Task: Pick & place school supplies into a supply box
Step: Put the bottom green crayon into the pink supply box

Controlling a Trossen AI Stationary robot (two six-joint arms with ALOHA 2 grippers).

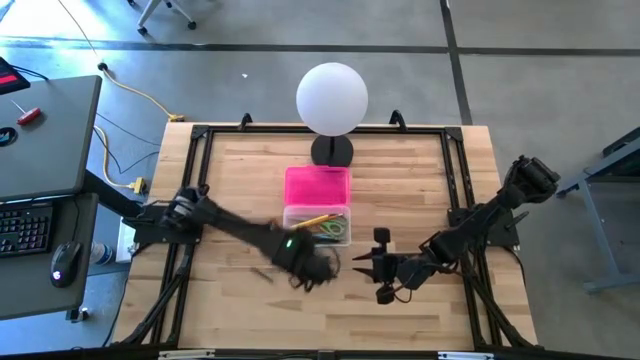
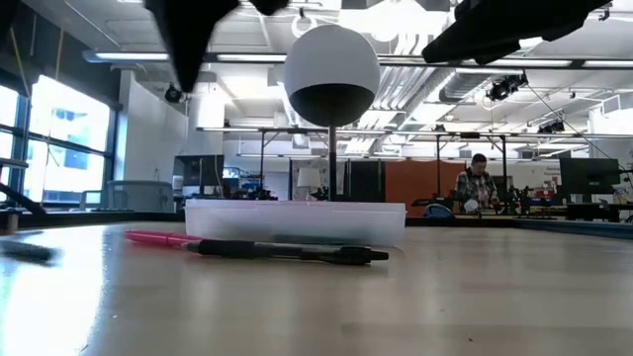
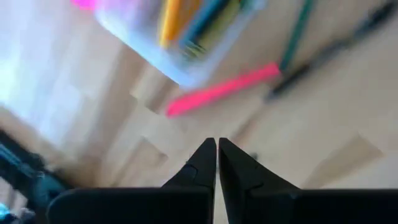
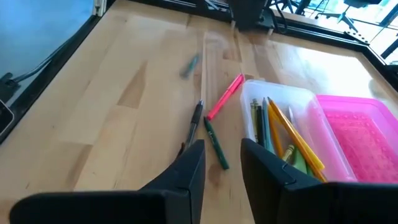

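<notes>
The supply box (image 1: 317,224) is clear and sits open on the table. Its pink lid (image 1: 317,186) lies against its far side. Yellow, green and blue pens (image 4: 273,127) lie inside it. On the table near the box lie a pink pen (image 4: 225,95), a black pen (image 4: 196,121) and a green pen (image 4: 216,144). A further green pen (image 4: 189,65) lies farther left. My left gripper (image 3: 216,146) is shut and empty, above the table just in front of the box. My right gripper (image 4: 222,152) is open, right of the loose pens, touching nothing.
A white globe lamp (image 1: 332,98) on a black base stands behind the box. A black frame (image 1: 455,170) runs along the table's edges. In the low view the pink pen (image 2: 163,238) and black pen (image 2: 292,251) lie before the box (image 2: 297,220). A desk with keyboard (image 1: 25,225) stands left.
</notes>
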